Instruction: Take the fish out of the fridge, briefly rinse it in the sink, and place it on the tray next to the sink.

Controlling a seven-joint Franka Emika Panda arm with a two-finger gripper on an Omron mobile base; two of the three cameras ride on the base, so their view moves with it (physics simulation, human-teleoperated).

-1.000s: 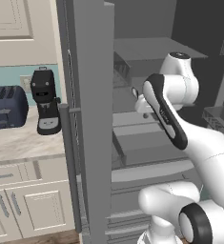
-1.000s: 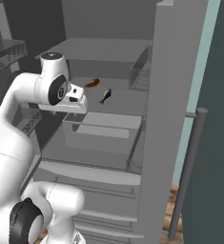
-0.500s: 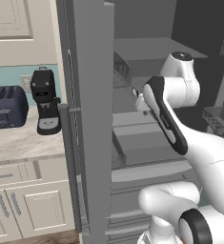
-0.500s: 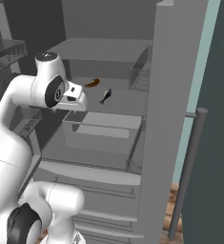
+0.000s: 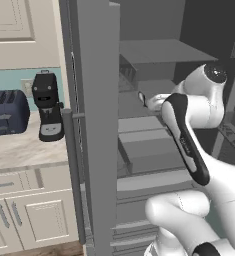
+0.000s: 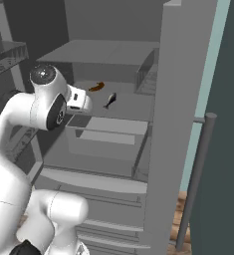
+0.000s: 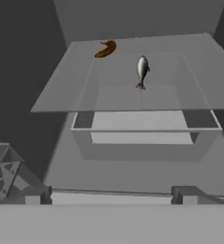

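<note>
So the fish [image 7: 142,70] is lying on a shelf [image 7: 61,90] inside the open fridge [image 6: 180,99], and it's being looked at from above and behind by the gripper [image 7: 111,194], whose fingers are being held spread wide with nothing between them. The fish is sitting well ahead of the fingertips and a bit off to the right of centre in the hand view. Its long axis is running pretty much straight away from the hand, tail end nearer. So the jaws are probably already being lined up across its slim body, judging from this.

A brown curved thing [image 7: 106,49] is sitting near the fish, further back and to the left, clearly apart from it. A clear drawer [image 7: 144,133] is sticking out below the shelf edge. Open shelf is being left all around the fish, so room looks fine.
</note>
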